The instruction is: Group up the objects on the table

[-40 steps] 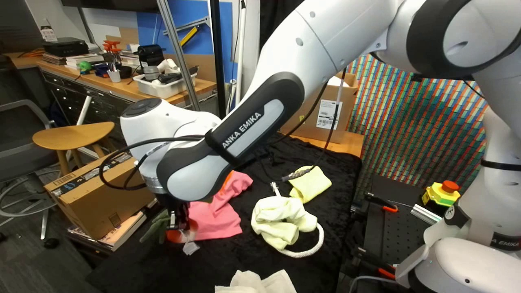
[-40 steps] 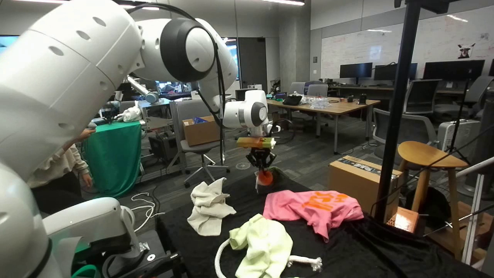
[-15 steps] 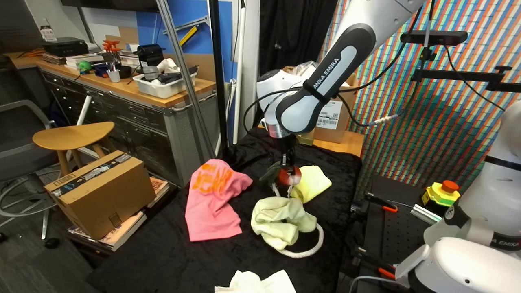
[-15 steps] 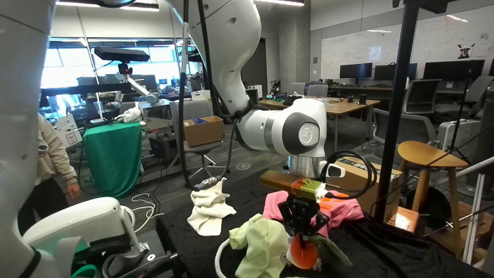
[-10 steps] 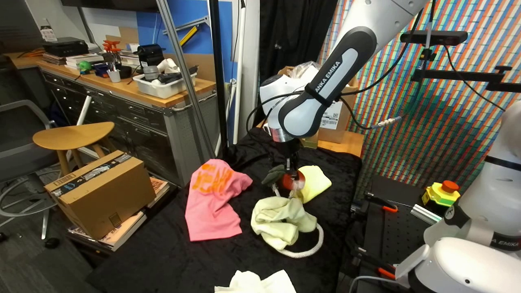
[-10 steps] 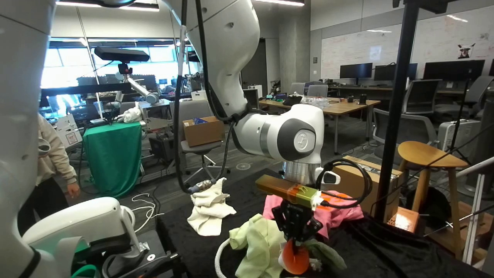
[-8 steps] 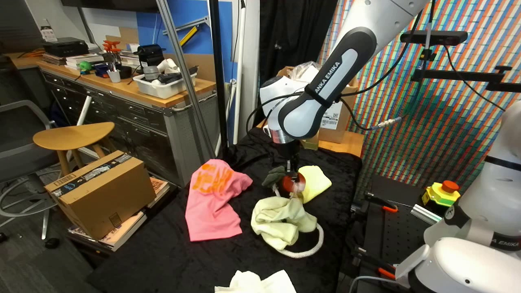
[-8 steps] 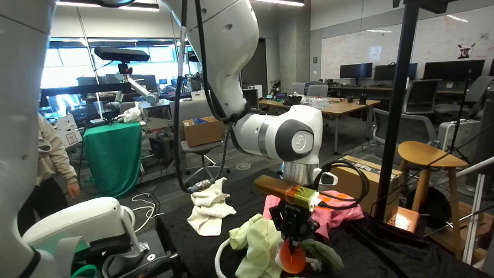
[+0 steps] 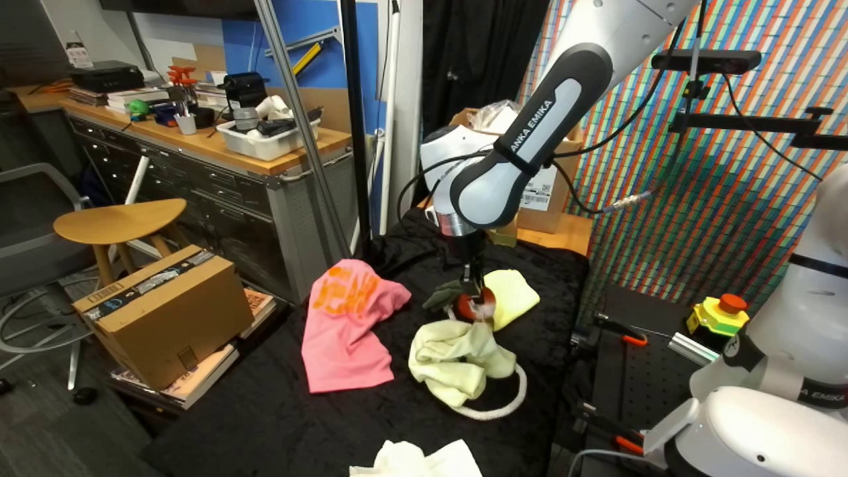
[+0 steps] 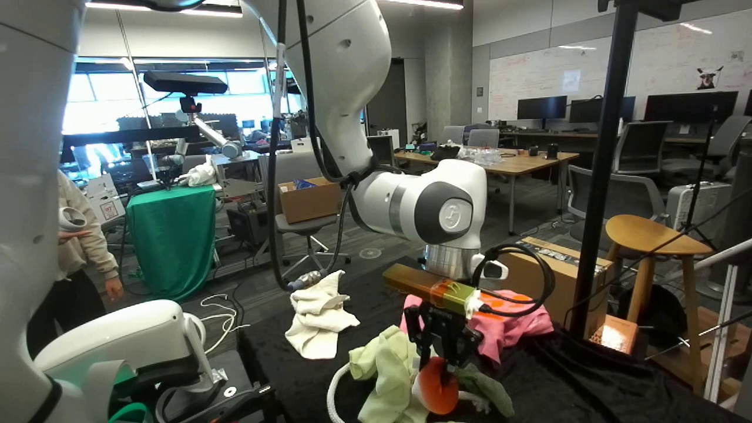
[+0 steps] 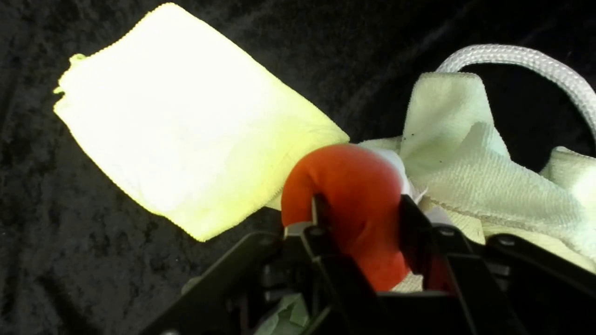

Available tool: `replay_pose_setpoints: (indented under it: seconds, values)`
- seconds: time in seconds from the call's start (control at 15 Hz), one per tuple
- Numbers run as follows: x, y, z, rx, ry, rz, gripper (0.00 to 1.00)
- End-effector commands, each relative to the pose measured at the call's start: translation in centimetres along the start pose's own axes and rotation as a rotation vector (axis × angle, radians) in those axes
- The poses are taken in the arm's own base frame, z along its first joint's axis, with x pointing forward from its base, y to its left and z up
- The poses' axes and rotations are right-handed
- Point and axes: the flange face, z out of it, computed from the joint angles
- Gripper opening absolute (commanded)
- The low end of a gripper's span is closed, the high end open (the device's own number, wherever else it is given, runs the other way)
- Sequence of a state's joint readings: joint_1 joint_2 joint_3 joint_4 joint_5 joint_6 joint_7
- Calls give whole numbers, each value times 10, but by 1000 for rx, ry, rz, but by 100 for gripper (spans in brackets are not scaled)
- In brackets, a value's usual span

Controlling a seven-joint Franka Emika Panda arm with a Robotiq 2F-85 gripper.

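On the black-covered table [image 9: 265,424] a red-orange soft toy [image 10: 437,390] with dark green leaves [image 10: 490,390] rests against the pale yellow-green cloth [image 9: 457,358], beside the bright yellow cloth [image 11: 186,116]. My gripper [image 11: 363,200] is right over the toy, its fingers spread with the toy's red body between them. A white rope [image 9: 497,414] curves out from beneath the pale cloth. In both exterior views a pink cloth [image 9: 348,351] with orange print lies apart from this cluster. A small white cloth [image 10: 320,323] lies near the table's edge, partly cut off in an exterior view.
A cardboard box with a white label [image 9: 533,185] stands behind the arm. Another cardboard box [image 9: 165,318] and a wooden stool [image 9: 119,218] are beyond the table edge. A dark upright post [image 10: 602,176] rises beside the table. A cable connector [image 10: 308,281] hangs from the arm.
The arm carried the toy from beyond the pink cloth to beside the yellow cloths and lowered it. Within the last half second my fingers have spread apart around it.
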State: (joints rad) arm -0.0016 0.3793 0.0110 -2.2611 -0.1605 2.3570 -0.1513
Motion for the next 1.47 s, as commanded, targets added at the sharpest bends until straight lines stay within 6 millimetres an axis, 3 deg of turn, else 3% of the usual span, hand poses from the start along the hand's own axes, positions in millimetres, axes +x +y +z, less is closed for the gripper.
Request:
replay_pose_setpoints:
  seconds: [0.0,0.27,0.67,0.87,1.07,1.4]
  values:
    - [3,3,-16,-9,38,9,72]
    - [19,-3,-41,-51,121,10,99]
    - [76,-48,-91,-75,395,79,100]
    - [101,-77,-101,-81,474,116,100]
    - [124,-101,-94,-106,509,141,100]
    - [164,-125,-63,-150,516,204,100]
